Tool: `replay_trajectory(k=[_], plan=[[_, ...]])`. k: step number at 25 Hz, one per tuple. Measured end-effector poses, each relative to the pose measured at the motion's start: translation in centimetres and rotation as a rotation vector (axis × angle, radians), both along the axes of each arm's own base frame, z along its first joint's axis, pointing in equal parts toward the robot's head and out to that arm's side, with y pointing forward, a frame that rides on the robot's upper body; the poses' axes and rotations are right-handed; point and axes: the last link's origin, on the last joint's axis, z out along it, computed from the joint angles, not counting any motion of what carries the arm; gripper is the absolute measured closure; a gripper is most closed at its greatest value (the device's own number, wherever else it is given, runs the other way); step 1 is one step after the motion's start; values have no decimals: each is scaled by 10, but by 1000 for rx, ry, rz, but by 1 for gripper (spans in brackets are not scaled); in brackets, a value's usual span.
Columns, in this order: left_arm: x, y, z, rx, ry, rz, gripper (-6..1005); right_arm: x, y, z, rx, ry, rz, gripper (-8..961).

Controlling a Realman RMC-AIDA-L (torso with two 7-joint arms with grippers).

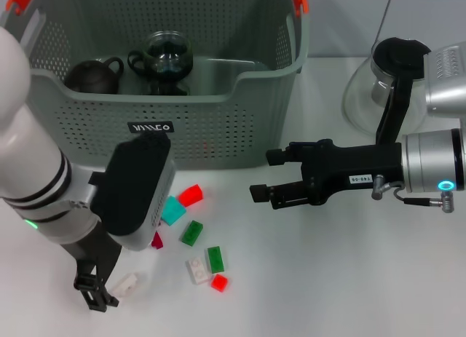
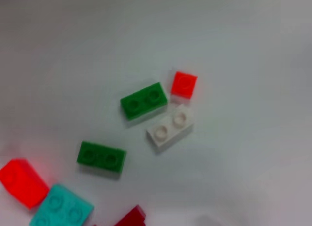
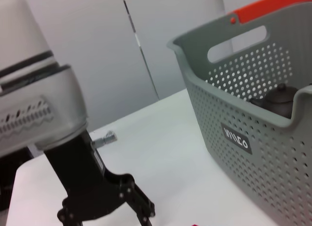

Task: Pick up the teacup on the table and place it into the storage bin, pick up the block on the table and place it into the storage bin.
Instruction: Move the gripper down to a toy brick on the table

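Note:
The grey-green storage bin [image 1: 218, 126] stands at the back and holds a dark brown teapot [image 1: 93, 75] and a dark glass teacup [image 1: 166, 57]. No teacup shows on the table. Loose blocks lie in front of the bin: red [image 1: 191, 195], teal [image 1: 173, 210], two green [image 1: 192, 232] [image 1: 215, 258], white [image 1: 196, 269] and a small red one [image 1: 219, 282]. Another white block [image 1: 125, 284] lies just beside my left gripper [image 1: 93, 292], which is low at the front left and open. My right gripper [image 1: 266, 175] hovers open and empty to the right of the blocks.
A glass kettle with a black lid [image 1: 386, 75] stands at the back right, behind my right arm. In the right wrist view the bin's front wall [image 3: 253, 138] rises close by, and the left gripper [image 3: 105, 217] shows beyond.

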Motion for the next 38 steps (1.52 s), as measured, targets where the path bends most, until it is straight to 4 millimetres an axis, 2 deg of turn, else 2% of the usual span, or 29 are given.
replay_trajectory(k=[16,26,38], plan=[[1,1,-6,-131,15,-180,98,-1,-2,-8,-20,30,-42,36],[-4,-2,-7,-158,18,-183,152,-2,3,-7,4,35,-52,38],[-7,-4,-10,-174,20,-167,417,-2,5,-7,9,33,-69,36]])
